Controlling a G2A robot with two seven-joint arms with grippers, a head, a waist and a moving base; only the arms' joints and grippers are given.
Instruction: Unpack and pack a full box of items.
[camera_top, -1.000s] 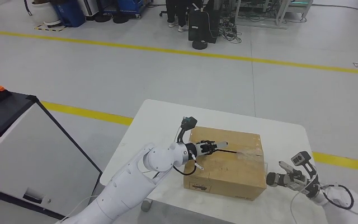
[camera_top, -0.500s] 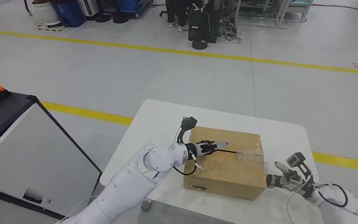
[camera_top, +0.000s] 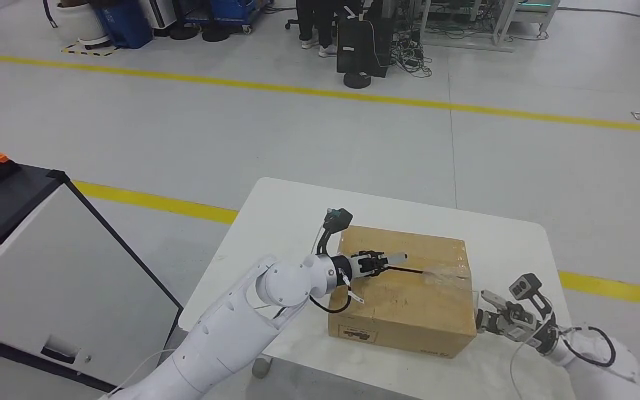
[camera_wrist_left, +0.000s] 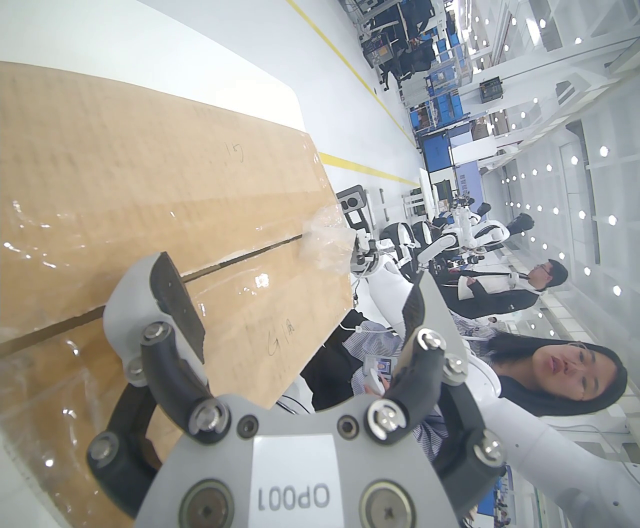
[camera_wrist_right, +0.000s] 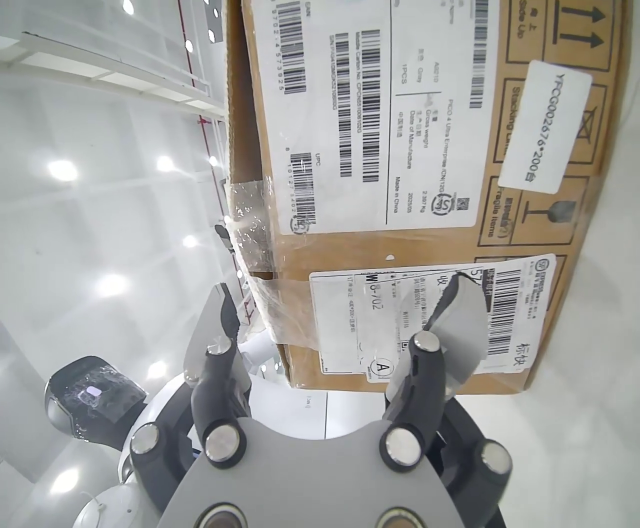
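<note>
A closed cardboard box (camera_top: 410, 300) stands on the white table (camera_top: 290, 210), its top seam sealed with clear tape (camera_top: 440, 272). My left gripper (camera_top: 388, 261) hovers open over the top of the box (camera_wrist_left: 150, 165), just above the seam, with nothing between its fingers (camera_wrist_left: 172, 295). A crumpled end of tape (camera_wrist_left: 327, 242) sticks up at the seam's far end. My right gripper (camera_top: 488, 318) is open beside the box's right end. That end's labelled face (camera_wrist_right: 400, 150) is close in front of the right gripper (camera_wrist_right: 340, 305), and tape (camera_wrist_right: 250, 225) wraps its corner.
The box sits toward the table's front right, so the right arm works near the table's front right corner (camera_top: 545, 375). A white cabinet (camera_top: 60, 270) stands on the floor left of the table.
The right gripper has shifted a little nearer to the box's right end. The left arm and the box have stayed still.
</note>
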